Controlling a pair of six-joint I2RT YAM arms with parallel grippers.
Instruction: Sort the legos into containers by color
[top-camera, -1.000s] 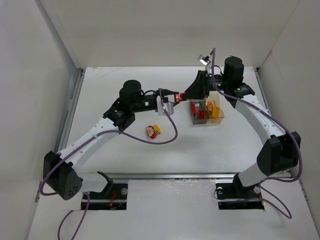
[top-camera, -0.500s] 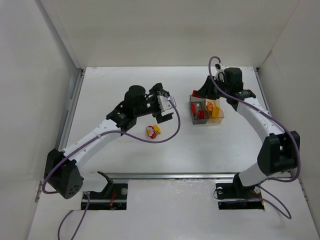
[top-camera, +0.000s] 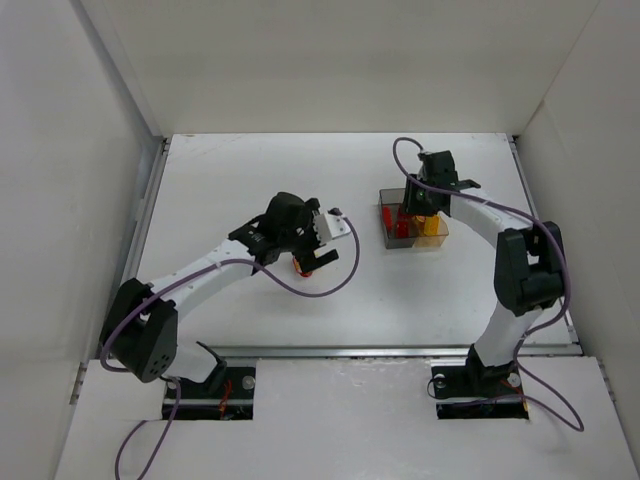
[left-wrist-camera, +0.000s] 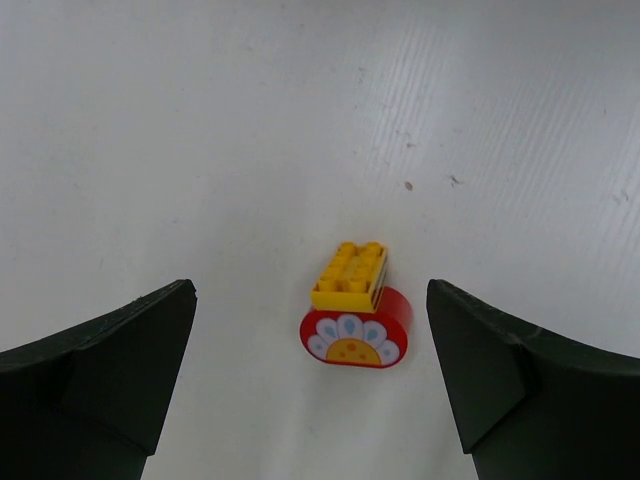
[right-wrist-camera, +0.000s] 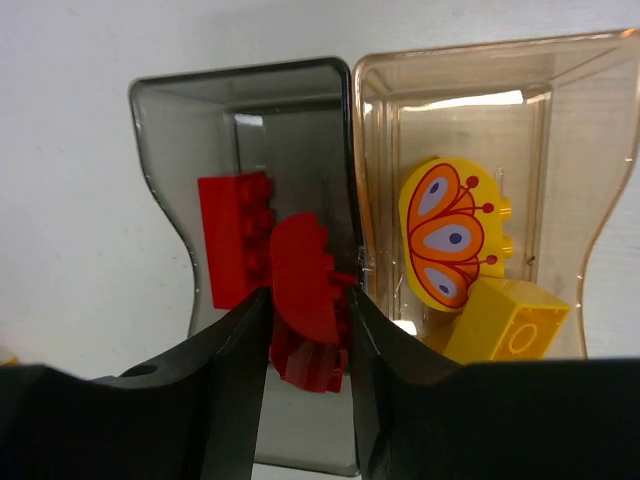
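Observation:
Two legos lie touching on the table: a yellow brick (left-wrist-camera: 350, 275) and a red round one with a white face (left-wrist-camera: 357, 335). My left gripper (left-wrist-camera: 310, 292) hangs open above them, one finger to each side; the top view shows it (top-camera: 322, 243) covering most of them. The containers are joined: smoky grey (right-wrist-camera: 240, 130) and amber (right-wrist-camera: 560, 150). My right gripper (right-wrist-camera: 307, 300) is over the grey one, shut on a red lego (right-wrist-camera: 305, 285). Another red brick (right-wrist-camera: 230, 250) lies inside the grey box. The amber box holds a yellow butterfly piece (right-wrist-camera: 450, 230) and a yellow brick (right-wrist-camera: 505, 320).
The containers (top-camera: 432, 236) stand at the right of the white table (top-camera: 240, 170), under the right wrist. White walls close in the table on three sides. A purple cable (top-camera: 345, 270) loops beside the left gripper.
The left gripper let go of the red lego, opened wide and swung back down-left over the two loose legos. The right gripper carried the red lego down over the grey container.

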